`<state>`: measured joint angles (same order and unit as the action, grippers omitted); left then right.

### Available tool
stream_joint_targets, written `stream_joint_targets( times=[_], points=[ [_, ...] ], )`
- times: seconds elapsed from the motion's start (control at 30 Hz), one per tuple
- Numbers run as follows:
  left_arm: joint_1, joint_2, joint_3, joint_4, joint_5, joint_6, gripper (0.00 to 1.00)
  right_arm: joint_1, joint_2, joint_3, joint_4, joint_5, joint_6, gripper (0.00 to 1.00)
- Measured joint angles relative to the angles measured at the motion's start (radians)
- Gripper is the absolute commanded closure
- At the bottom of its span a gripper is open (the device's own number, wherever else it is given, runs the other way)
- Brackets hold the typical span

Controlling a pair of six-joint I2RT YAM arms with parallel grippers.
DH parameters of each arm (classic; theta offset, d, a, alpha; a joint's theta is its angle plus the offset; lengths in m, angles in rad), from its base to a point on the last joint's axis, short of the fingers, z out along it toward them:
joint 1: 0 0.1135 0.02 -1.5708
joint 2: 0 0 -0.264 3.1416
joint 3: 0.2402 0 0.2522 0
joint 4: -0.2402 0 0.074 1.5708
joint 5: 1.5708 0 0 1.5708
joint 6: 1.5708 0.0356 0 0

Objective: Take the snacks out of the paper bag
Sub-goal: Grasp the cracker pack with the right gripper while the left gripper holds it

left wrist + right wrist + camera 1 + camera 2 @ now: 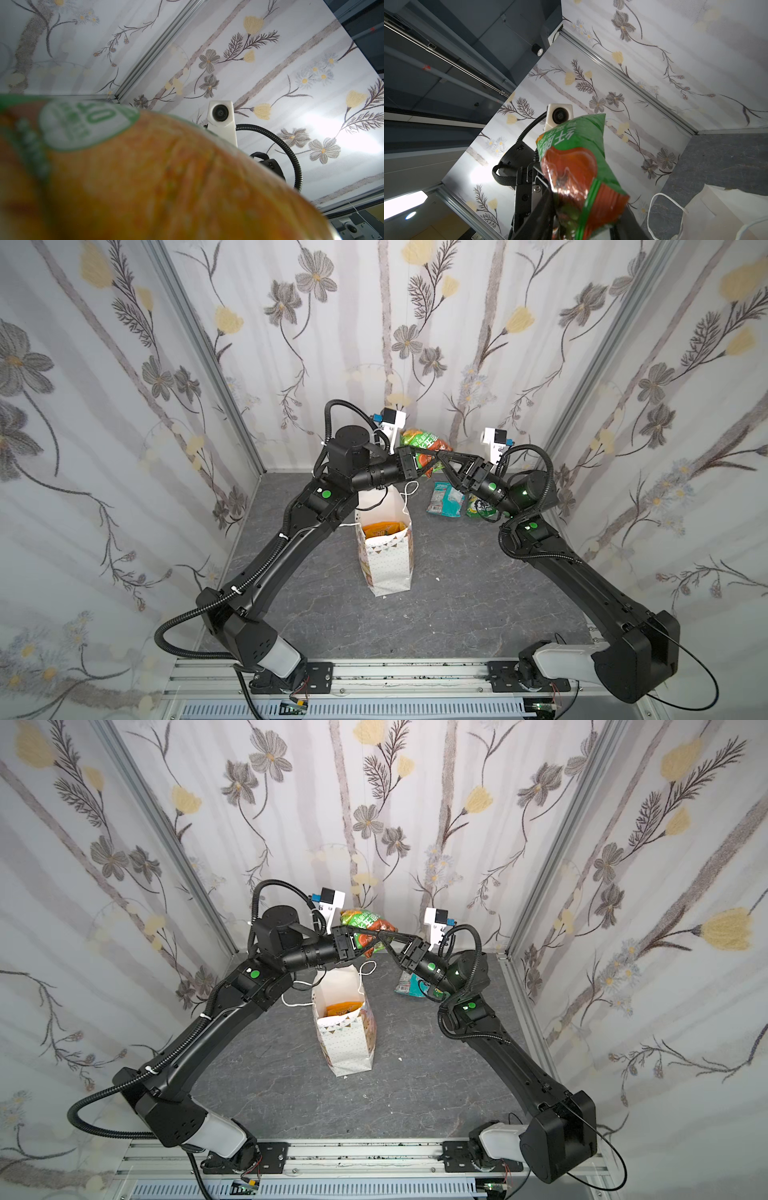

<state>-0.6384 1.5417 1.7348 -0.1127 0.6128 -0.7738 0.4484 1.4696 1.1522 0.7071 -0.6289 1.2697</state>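
Here we show the green-orange packet (419, 441) raised upright beyond the paper bag (388, 568). The left gripper (424, 464) pinches its lower end, and the right gripper (441, 458), directly opposite, clamps that same end.

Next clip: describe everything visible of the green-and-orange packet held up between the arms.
The green-and-orange packet is crinkly, glossy foil, green with white lettering at one end and orange-red in the middle. It hangs in the air near the back wall, clear of the table. The left pincer grips its lower end. The right pincer's fingers flank that end from the opposite side, grip unclear.
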Motion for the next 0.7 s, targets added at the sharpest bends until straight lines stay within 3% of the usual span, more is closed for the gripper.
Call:
stream_joint_targets(
  times=[0.1,0.3,0.5,0.57,0.63,0.7],
  points=[
    [0.001,-0.001,-0.003,0.013,-0.001,-0.013,0.98,-0.001,0.008,0.001,0.044,0.002,0.029,0.81],
    [0.001,-0.007,-0.006,0.02,-0.006,-0.015,0.81,-0.001,0.023,0.002,0.108,-0.003,0.071,0.97],
    [0.0,-0.021,-0.007,0.0,-0.015,0.002,0.76,-0.013,0.024,0.002,0.12,-0.029,0.085,0.97],
    [-0.002,-0.027,-0.007,-0.017,-0.024,0.017,0.67,-0.019,0.024,0.002,0.124,-0.05,0.09,0.98],
    [-0.004,-0.032,-0.007,-0.038,-0.036,0.042,0.47,-0.023,0.021,0.002,0.131,-0.067,0.092,0.98],
    [-0.001,-0.034,-0.007,-0.06,-0.037,0.06,0.36,-0.024,0.017,0.002,0.142,-0.075,0.094,0.98]
  ],
)
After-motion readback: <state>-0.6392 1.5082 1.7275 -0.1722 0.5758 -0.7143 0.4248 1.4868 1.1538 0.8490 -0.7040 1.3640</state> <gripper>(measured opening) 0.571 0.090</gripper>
